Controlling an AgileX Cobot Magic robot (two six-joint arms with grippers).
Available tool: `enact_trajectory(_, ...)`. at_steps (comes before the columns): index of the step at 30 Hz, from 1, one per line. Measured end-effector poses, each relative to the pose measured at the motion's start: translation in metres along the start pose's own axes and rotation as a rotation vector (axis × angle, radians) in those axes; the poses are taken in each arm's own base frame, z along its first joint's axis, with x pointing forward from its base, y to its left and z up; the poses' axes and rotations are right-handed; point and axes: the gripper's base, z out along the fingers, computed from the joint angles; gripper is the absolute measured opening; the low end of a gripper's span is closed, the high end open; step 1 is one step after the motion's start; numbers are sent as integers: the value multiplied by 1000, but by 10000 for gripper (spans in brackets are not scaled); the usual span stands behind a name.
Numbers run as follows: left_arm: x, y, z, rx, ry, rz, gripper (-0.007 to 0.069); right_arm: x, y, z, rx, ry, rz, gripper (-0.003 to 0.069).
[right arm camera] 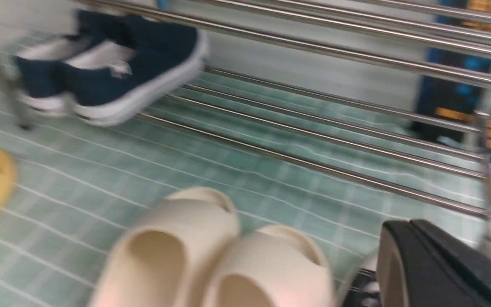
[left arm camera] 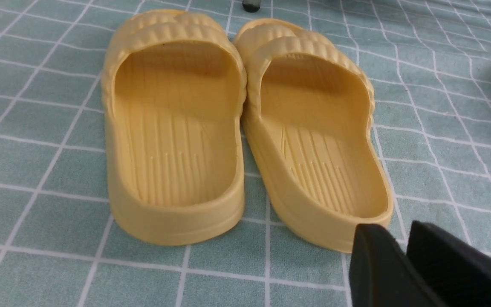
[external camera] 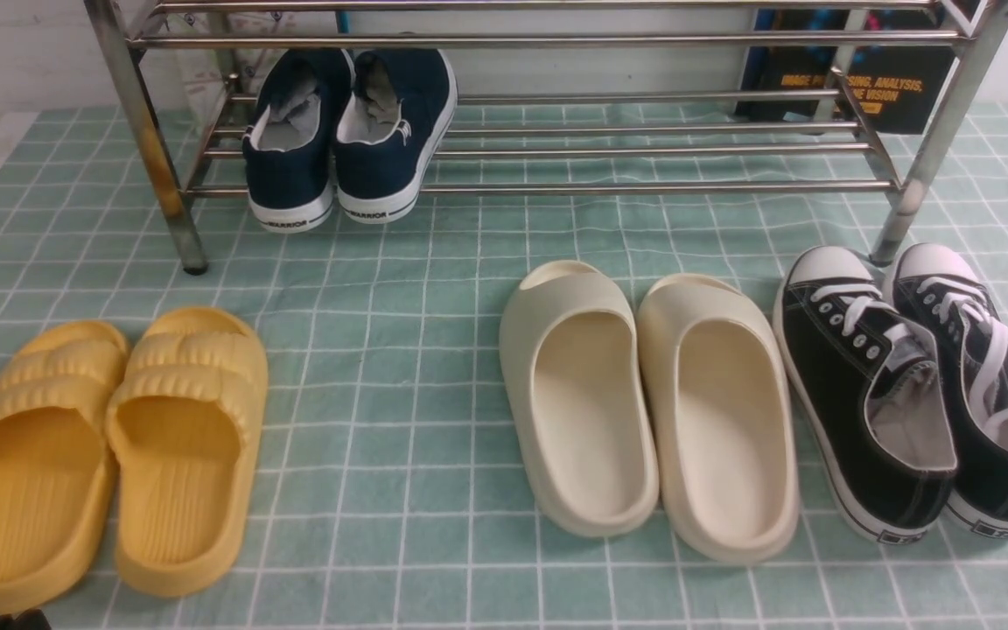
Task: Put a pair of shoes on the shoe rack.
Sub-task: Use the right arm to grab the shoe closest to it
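Evidently nothing is in hand yet. In the front view the pair of shoes (external camera: 915,385) sits on the checked cloth (external camera: 381,262) at about four o'clock, side by side and touching, toes toward the shoe rack (external camera: 556,39) at twelve o'clock. The rack's lower tier carries navy slip-ons (external camera: 346,131) at eleven o'clock and is bare to their right. Cream slippers (external camera: 644,402) lie just beside the sneakers and yellow slippers (external camera: 110,446) at eight o'clock.

In the left wrist view the left gripper (left arm camera: 401,238) hangs near the yellow pair, narrowly parted, holding nothing.

In the right wrist view, which is blurred, the right gripper (right arm camera: 411,256) is closed and empty, with the cream slippers close.

The sneakers probably weigh little. Their canvas sides will likely buckle, while the rubber soles are stiff, so the heel collar seems the best hold.
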Motion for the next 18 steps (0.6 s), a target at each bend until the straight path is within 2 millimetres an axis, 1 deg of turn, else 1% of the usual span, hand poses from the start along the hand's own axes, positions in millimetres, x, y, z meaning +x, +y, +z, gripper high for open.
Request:
enact_trajectory(1, 0, 0, 0, 0, 0, 0, 125, -1, 1, 0, -9, -2, 8, -3)
enact_trajectory(2, 0, 0, 0, 0, 0, 0, 127, -10, 7, -1, -73, -11, 69, -3)
enact_trajectory(4, 0, 0, 0, 0, 0, 0, 128, -16, 11, -1, -115, -15, 96, -2)
enact_trajectory(5, 0, 0, 0, 0, 0, 0, 130, -26, 13, -1, -154, -25, 96, -2)
enact_trajectory(9, 0, 0, 0, 0, 0, 0, 131, -46, 12, -2, -133, -82, -29, 0)
enact_trajectory(12, 0, 0, 0, 0, 0, 0, 132, -64, 1, -5, 17, -154, -187, 3)
enact_trajectory(14, 0, 0, 0, 0, 0, 0, 133, -70, -6, -6, 111, -176, -246, 4)
enact_trajectory(15, 0, 0, 0, 0, 0, 0, 132, -75, -16, -9, 239, -192, -318, 5)
enact_trajectory(18, 0, 0, 0, 0, 0, 0, 132, -83, -38, -18, 526, -183, -455, 5)
